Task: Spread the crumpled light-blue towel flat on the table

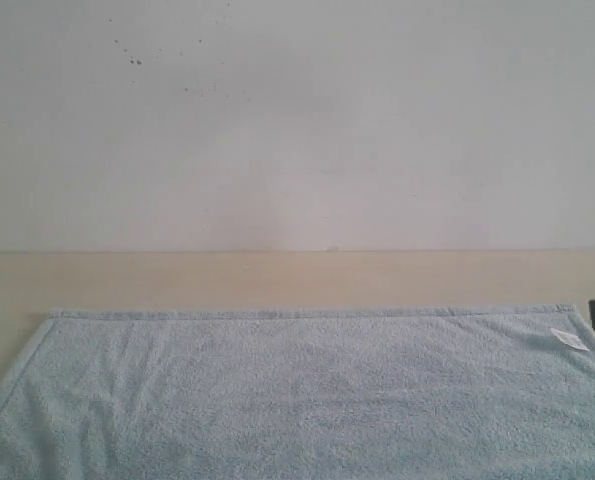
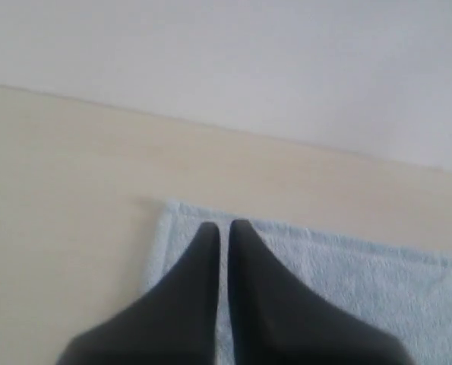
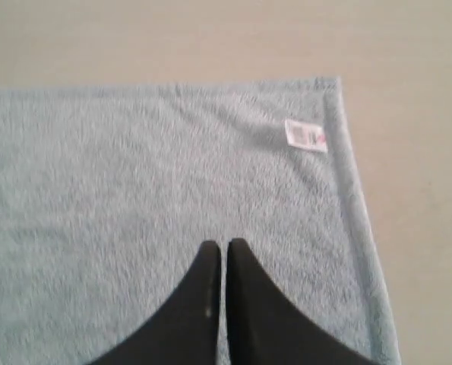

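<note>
The pale-blue fluffy terry towel (image 1: 297,400) lies flat on the beige wooden desk (image 1: 277,280); dragging the clenched, empty left fingers (image 2: 203,262) or right fingers (image 3: 244,285) could rumple it.

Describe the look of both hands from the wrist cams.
Left hand and right hand look alike: two matte black fingers each, broad at the base, tapering to rounded tips. No cables or lettering visible. Arms themselves are out of view.

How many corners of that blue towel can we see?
2: the far left corner and the far right corner of the towel, the latter by the white tag. The near corners are out of view.
</note>
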Robot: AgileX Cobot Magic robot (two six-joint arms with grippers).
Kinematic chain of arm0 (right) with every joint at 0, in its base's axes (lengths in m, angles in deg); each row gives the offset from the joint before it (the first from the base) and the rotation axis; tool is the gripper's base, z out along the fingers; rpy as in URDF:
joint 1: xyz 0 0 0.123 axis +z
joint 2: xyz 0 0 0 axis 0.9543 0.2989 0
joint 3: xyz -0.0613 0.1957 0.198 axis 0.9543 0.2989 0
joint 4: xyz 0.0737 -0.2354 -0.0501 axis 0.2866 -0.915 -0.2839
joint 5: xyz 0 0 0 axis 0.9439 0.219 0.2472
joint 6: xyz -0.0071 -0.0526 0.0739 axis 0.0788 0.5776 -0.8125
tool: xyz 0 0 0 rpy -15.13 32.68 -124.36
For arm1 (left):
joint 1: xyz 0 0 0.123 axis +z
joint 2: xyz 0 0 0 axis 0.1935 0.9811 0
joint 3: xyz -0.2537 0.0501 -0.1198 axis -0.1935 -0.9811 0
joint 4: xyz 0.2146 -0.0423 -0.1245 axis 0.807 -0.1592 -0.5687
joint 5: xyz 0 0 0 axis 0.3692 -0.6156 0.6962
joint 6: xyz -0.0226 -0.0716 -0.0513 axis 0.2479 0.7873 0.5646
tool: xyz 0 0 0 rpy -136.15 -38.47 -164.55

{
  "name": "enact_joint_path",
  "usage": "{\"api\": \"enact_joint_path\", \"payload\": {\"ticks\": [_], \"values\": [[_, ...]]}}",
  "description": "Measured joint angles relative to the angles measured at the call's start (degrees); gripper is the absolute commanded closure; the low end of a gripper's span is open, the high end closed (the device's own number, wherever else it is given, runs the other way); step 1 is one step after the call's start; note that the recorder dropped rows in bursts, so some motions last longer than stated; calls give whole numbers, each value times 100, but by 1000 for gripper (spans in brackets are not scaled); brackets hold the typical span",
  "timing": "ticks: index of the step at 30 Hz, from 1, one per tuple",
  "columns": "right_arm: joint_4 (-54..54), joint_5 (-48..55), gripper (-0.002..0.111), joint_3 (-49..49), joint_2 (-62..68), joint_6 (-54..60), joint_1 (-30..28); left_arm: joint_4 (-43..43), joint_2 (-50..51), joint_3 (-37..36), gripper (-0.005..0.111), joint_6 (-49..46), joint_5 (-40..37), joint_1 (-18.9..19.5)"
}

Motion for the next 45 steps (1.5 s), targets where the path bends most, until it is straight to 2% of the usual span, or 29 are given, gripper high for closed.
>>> {"api": "enact_joint_path", "payload": {"ticks": [7, 16, 23, 28, 33, 40, 45], "values": [[0, -173, 106, 37, -918, -496, -116, -157, -1972, -22, 103, 267, -1289, 0], [-141, -173, 106, 37, -2453, -484, -124, -495, -4327, -22, 103, -528, -1857, 0], [-197, -218, 106, 50, -3682, -219, -67, -1207, -5765, -22, 103, -2566, -2467, 0], [-228, -545, 106, 511, -4285, 134, 303, -2192, -5917, -57, 103, -3567, -2861, -40], [-197, -507, 106, 1248, -5093, 238, 447, -3042, -5917, -658, 103, -3884, -2756, -65], [-139, -1235, 106, 2302, -5796, -336, 447, -3184, -5917, -2134, 103, -2829, -2480, -65], [-134, -1247, 106, 2707, -5691, -773, 447, -2945, -5917, -2709, 103, -2393, -2200, -65]]}}
